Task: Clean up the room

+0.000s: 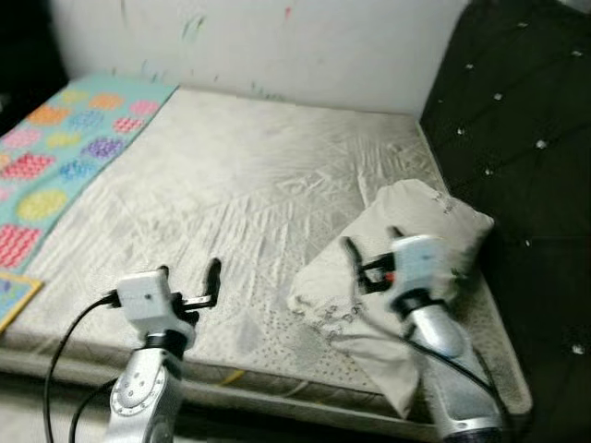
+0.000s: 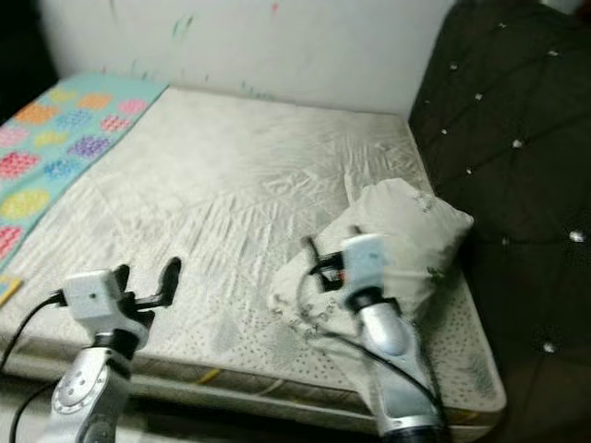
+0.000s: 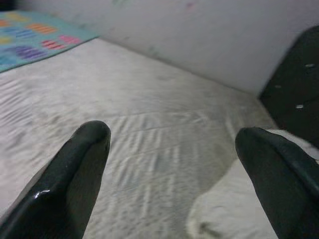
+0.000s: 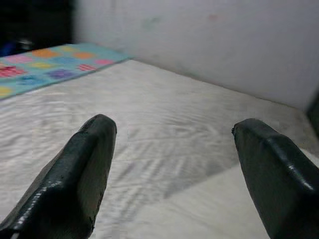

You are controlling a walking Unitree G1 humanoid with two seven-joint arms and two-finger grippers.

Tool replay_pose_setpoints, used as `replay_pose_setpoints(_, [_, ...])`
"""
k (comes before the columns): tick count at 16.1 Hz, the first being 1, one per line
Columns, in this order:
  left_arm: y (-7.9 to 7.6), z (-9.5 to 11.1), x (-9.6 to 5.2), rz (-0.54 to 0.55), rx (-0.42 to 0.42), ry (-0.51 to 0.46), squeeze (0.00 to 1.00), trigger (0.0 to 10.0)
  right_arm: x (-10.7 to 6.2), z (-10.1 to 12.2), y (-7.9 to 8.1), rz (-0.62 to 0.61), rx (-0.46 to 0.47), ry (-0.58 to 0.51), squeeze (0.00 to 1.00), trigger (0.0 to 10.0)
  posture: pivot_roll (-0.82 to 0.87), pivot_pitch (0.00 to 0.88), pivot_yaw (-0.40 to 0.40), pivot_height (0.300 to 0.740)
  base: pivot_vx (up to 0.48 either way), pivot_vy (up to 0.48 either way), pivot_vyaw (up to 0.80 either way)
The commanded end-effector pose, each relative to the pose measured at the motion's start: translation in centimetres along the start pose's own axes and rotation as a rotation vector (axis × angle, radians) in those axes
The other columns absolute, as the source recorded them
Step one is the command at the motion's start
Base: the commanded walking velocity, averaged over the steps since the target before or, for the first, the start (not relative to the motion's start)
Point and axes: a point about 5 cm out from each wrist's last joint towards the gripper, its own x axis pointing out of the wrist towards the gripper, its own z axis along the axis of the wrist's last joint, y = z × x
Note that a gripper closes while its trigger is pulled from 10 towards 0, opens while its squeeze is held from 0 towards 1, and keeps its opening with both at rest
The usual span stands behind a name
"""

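A cream pillow (image 1: 434, 217) with small prints lies rumpled on the front right corner of the bed, next to the dark headboard. My right gripper (image 1: 372, 245) hovers open over the pillow's near left part, nothing between its fingers (image 4: 97, 144). My left gripper (image 1: 189, 277) stands open above the mattress's front edge, left of the pillow, also holding nothing. In the left wrist view the pillow (image 3: 239, 214) lies just beyond one fingertip. A turquoise blanket (image 1: 65, 138) with coloured circles covers the bed's left side.
The mattress (image 1: 249, 185) wears a wrinkled grey-white sheet. A black tufted headboard (image 1: 526, 138) rises on the right. A white wall (image 1: 305, 46) with small marks closes the far side. A flat yellow-edged piece (image 1: 14, 295) lies at the front left.
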Motion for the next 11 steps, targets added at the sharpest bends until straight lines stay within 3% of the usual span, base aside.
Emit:
replay_pose_setpoints(1, [0.0, -0.7, 0.0, 0.012, -0.020, 0.031, 0.00, 10.0, -0.2, -0.3, -0.2, -0.002, -0.021, 0.004, 0.00, 10.0, -0.01, 0.000, -0.044, 0.740, 0.000, 0.000, 0.00])
replay_pose_setpoints(5, [-0.7, -1.3, 1.1, -0.023, 0.010, 0.034, 0.00, 10.0, 0.7, -0.8, -1.0, -0.052, -0.052, 0.010, 0.00, 10.0, 0.00, 0.000, -0.017, 0.740, 0.000, 0.000, 0.00])
replay_pose_setpoints(7, [0.1, -0.7, 1.6, -0.004, 0.039, 0.012, 0.00, 10.0, 1.1, -0.9, -1.7, -0.077, -0.087, 0.018, 0.00, 10.0, 0.00, 0.000, -0.008, 0.740, 0.000, 0.000, 0.00])
replay_pose_setpoints(9, [2.5, 0.1, 1.4, 0.074, 0.115, -0.031, 0.00, 10.0, 0.6, -1.7, -2.9, -0.074, -0.200, 0.022, 0.00, 10.0, 0.00, 0.000, -0.002, 0.740, 0.000, 0.000, 0.00])
replay_pose_setpoints(11, [4.0, 0.6, 1.0, 0.133, 0.106, -0.040, 0.00, 10.0, 0.0, -2.3, -5.0, -0.149, -0.193, 0.057, 0.00, 10.0, 0.01, 0.000, -0.002, 0.740, 0.000, 0.000, 0.00])
